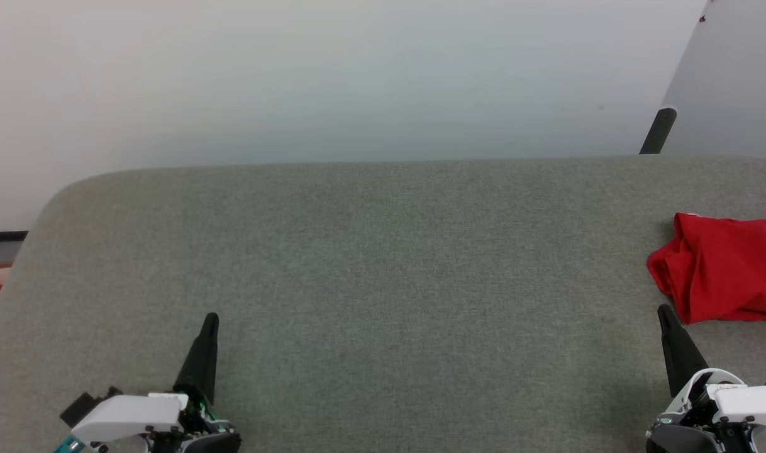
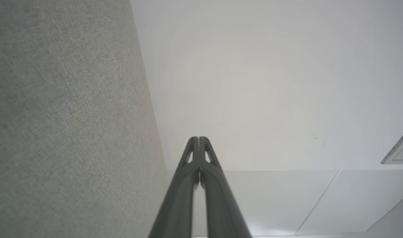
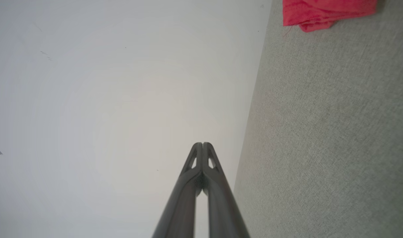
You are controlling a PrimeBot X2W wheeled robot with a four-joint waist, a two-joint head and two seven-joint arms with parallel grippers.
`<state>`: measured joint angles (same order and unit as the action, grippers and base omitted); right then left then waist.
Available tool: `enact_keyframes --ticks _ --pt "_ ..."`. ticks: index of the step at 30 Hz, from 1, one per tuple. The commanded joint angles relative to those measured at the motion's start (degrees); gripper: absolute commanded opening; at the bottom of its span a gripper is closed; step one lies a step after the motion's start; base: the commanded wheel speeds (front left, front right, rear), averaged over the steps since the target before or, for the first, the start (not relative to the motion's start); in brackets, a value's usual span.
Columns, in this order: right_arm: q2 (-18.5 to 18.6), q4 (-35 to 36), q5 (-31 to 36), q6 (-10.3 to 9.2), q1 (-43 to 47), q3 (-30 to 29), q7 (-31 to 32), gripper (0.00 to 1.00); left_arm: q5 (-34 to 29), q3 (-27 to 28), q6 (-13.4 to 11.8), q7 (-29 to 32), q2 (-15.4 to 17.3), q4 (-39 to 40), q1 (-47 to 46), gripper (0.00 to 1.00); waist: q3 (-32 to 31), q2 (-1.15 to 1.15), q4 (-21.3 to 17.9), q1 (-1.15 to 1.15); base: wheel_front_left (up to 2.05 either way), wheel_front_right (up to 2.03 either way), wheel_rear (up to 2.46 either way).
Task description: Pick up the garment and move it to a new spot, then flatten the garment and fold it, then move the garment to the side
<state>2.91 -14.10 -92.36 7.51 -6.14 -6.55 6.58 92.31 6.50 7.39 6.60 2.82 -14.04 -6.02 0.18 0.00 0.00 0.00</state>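
Near edge of the worktop (image 1: 383, 270), left side: we note the left gripper (image 1: 211, 318), fingers pressed tight together, nothing held. Near edge, right side: the right gripper (image 1: 661, 310), likewise closed and empty. Just beyond its tip, apart from it, the garment (image 1: 722, 277) lies in a rumpled red heap at the right edge, partly cut off by the head view. Past the far edge we see a plain pale surface (image 1: 358, 75).

No text, labels or nos. legible. On the red shirt (image 1: 722, 270), at right edge of head view, just a sliver of black w/ white edging at its top corner; too cut off to read.
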Motion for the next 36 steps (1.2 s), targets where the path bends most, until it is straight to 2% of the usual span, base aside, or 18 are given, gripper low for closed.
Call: enact_keyframes --ticks 1,36 --pt "-0.2 0.2 -0.1 -0.04 -0.2 -0.1 0.1 0.0 0.2 0.1 0.2 0.1 0.0 0.0 -0.5 0.0 0.0 0.0 0.0 0.0 0.0 0.0 0.0" --pt "-0.2 0.2 -0.1 -0.04 -0.2 -0.1 0.1 0.0 0.2 0.1 0.2 0.1 0.0 0.0 -0.5 0.0 0.0 0.0 0.0 0.0 0.0 0.0 0.0"
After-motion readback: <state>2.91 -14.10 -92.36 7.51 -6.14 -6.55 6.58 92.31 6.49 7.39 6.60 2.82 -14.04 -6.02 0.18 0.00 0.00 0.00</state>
